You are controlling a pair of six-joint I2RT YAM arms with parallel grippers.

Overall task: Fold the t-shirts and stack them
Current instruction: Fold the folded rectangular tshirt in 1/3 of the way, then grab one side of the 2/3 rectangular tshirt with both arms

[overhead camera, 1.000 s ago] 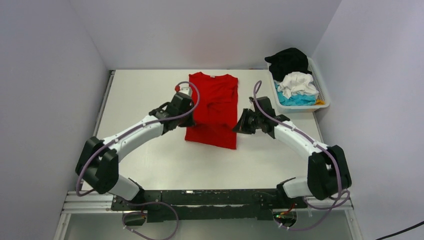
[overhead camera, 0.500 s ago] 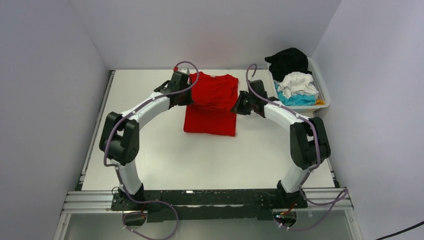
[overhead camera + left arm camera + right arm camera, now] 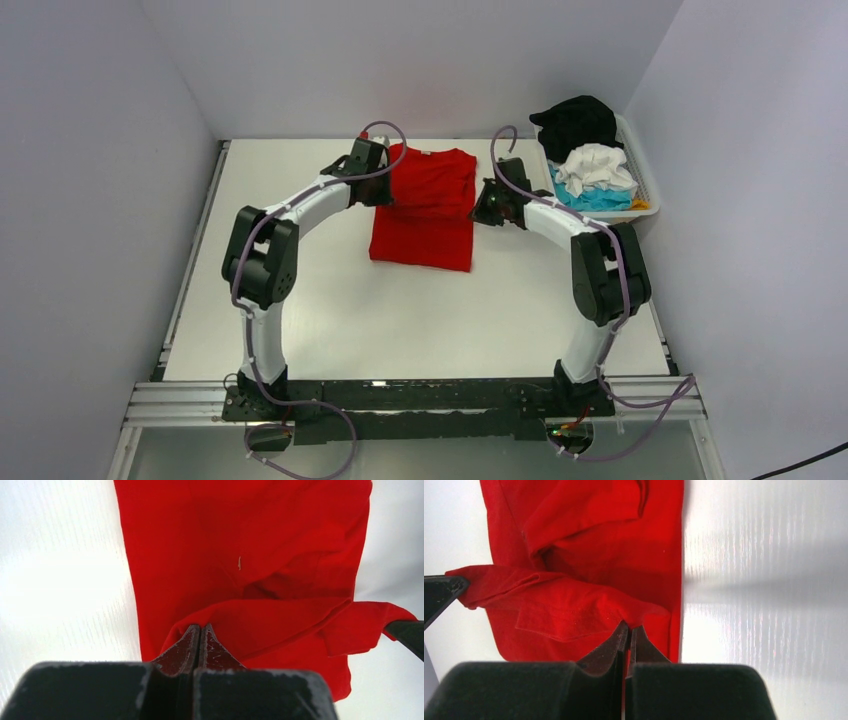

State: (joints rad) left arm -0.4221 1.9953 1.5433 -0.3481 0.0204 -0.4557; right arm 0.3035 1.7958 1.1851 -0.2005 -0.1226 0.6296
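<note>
One red t-shirt lies lengthwise on the far half of the counter, narrowed to a long rectangle. A raised band of its cloth is stretched across its width. One end is pinched at the left edge by the left end effector and the other at the right edge by the right end effector, both clamped tight on the fabric. The crosswise fold is judged to be the step in hand. The held band has been carried over the shirt and would next have to be released by both sides together, or the fold will skew. Black, white and turquoise shirts are heaped unfolded in the basket at the far right.
</note>
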